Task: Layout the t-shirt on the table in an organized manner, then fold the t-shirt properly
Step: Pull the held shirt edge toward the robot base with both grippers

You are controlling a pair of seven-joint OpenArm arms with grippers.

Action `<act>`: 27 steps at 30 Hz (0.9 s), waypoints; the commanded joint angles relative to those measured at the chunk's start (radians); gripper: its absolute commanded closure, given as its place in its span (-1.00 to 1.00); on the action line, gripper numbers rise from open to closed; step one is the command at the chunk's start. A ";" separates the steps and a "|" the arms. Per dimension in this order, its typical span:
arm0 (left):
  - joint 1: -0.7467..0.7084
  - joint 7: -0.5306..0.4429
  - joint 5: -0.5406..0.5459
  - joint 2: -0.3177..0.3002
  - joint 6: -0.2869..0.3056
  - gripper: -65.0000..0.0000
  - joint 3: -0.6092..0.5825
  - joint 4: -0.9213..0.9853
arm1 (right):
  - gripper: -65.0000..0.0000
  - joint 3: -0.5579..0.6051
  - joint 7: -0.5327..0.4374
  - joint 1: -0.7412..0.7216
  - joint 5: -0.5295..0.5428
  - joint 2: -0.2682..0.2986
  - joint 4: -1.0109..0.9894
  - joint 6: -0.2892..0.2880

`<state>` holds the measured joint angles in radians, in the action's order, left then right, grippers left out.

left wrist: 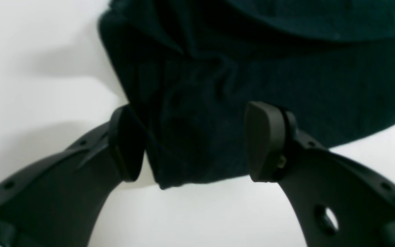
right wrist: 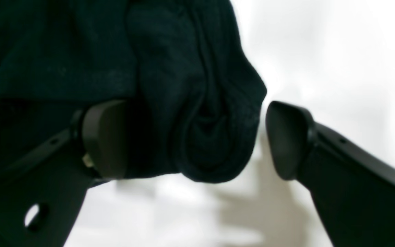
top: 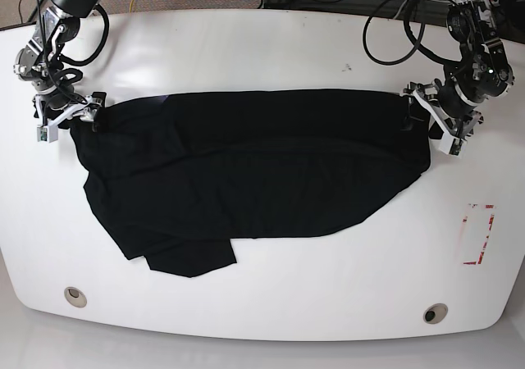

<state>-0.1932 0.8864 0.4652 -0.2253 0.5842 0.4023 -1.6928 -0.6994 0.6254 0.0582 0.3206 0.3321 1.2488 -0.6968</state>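
Spreading is only half done: we have the dark t-shirt (top: 246, 180) stretched across the table (top: 271, 49) but rumpled, unfolded, with left gripper (left wrist: 194, 140) and right gripper (right wrist: 194, 137) gaping around its ends, gripping nothing.

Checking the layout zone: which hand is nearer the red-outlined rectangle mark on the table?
Left. The left hand is at the t-shirt's end above the mark; the right hand is at the opposite end.
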 commanded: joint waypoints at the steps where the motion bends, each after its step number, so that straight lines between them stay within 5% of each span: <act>1: 0.011 -0.026 0.013 -0.010 0.000 -0.28 0.002 0.018 | -0.75 -0.003 0.003 -0.005 0.004 0.014 0.007 -0.001; 16: 0.008 -0.129 -0.089 -0.010 0.004 -0.28 -0.067 0.175 | -0.63 -0.003 0.003 -0.002 0.004 -0.008 0.007 -0.001; 21: -0.015 -0.129 -0.087 -0.010 0.004 -0.11 -0.075 0.164 | -0.06 -0.003 0.003 -0.001 0.004 -0.008 0.007 -0.001; 27: -0.018 -0.125 -0.093 -0.010 0.004 0.58 -0.075 0.162 | 0.76 -0.003 0.003 0.009 0.002 -0.008 0.007 -0.001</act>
<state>-0.2073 0.7216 0.3847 -0.2283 0.5846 0.3298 -1.5257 -0.7002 0.6136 0.0631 0.3218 0.3092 1.2480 -0.6964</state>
